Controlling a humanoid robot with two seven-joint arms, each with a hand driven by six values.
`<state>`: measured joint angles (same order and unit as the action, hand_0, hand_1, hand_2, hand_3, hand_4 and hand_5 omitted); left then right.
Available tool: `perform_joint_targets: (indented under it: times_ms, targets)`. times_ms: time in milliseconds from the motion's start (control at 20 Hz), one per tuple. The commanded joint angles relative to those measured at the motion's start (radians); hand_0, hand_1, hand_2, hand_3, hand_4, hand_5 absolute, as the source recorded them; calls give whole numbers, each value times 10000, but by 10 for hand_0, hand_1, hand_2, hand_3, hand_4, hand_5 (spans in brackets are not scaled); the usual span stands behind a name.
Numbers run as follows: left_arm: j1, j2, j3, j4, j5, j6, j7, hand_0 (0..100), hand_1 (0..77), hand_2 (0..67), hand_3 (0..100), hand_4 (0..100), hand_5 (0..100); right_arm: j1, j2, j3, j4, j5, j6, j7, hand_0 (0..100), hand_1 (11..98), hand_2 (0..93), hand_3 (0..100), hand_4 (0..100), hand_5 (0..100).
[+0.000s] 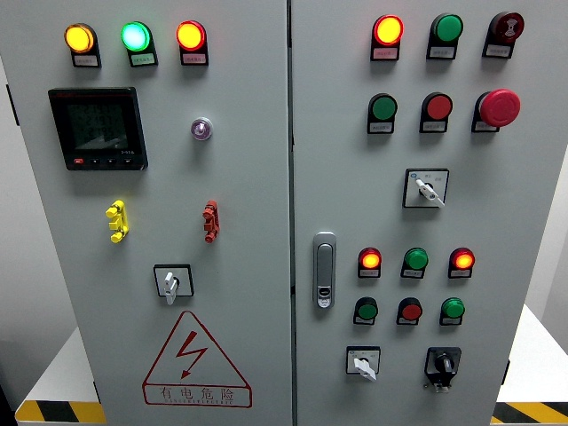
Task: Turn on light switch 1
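Cabinet (240, 373) w/ red hazard triangle (195, 362) reading 有电危险 — other labels illegible — no robot hand visible.

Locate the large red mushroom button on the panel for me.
The red mushroom button sits on the right door, upper right in the head view, right of a red round button.

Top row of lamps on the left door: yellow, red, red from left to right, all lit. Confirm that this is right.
Not quite. The head view shows the middle lamp lit green, not red. The left lamp is yellow and the right lamp is red, and all three are lit, as you said.
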<state>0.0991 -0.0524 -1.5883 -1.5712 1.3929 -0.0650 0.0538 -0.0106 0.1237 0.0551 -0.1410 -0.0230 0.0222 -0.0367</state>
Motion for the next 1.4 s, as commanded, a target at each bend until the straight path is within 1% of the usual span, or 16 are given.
perform_joint_targets:
  times_ms: [0,100,150,200,250,350,450,500,550,600,800,900,1050,1200,1300,1350]
  targets:
    - [-269,-105,-101,-593,-15,-10,734,0,204,157,269,490,502,-1,6,-14,-2,0,8,-1,0,196,0,196,194,106]
    - [-636,-120,-86,-777,0,-10,796,0,225,167,328,541,527,-1,6,2,-2,0,8,-1,0,196,0,196,194,106]
    - [-805,-120,-101,-793,0,-10,796,0,244,176,399,586,534,-1,6,2,-2,0,8,-1,0,196,0,196,194,106]
    - [-1065,-105,-101,-793,0,-10,811,0,259,185,441,634,542,-1,6,2,14,0,8,-1,0,192,0,196,194,106]
    - [-1326,-75,-116,-793,0,-10,812,0,264,190,466,647,544,-1,-9,2,-1,0,-7,-1,0,190,0,196,194,106]
    - [-1847,-74,-132,-793,31,-10,842,0,299,208,552,749,618,-1,6,2,-2,0,-7,-1,0,194,0,196,194,106]
    - [-2338,-90,-132,-778,31,6,1117,0,336,227,615,817,665,-1,-9,2,-2,0,8,-1,0,195,0,196,194,106]
    - [-2538,-90,-132,-778,31,-9,1270,0,342,232,629,829,672,-1,6,2,14,0,-7,-1,0,195,0,196,194,105]
    - [-2738,-90,-117,-778,31,6,1408,0,354,239,653,857,705,-1,-9,2,-1,0,8,-1,0,196,0,196,194,105]
    - [-2861,-90,-116,-778,31,6,1501,0,370,245,678,890,736,-1,6,2,-2,0,8,-1,0,196,0,196,194,105]
    - [-3168,-105,-116,-778,91,52,2068,0,423,288,718,927,784,-1,-10,-14,-2,0,8,-1,0,196,0,196,194,105]
    - [-3322,-105,-116,-747,473,67,2268,0,479,305,731,936,801,-1,6,2,-2,0,8,-1,0,197,0,196,194,105]
    - [-3475,-120,-132,-763,782,82,2606,0,556,316,751,952,847,-1,-9,2,-2,0,8,-1,0,197,0,196,194,105]
    - [-3782,-136,-132,-763,798,159,2652,0,572,324,762,962,873,-1,6,2,14,0,8,-1,0,197,0,196,194,105]
    - [-3966,-136,-132,-763,828,189,2652,0,576,327,765,963,878,-1,-10,2,-2,0,8,-1,0,198,0,196,194,104]
    - [-4073,-136,-132,-763,828,311,2652,0,578,328,767,964,877,-1,6,-14,-2,0,8,-1,0,198,0,196,194,104]
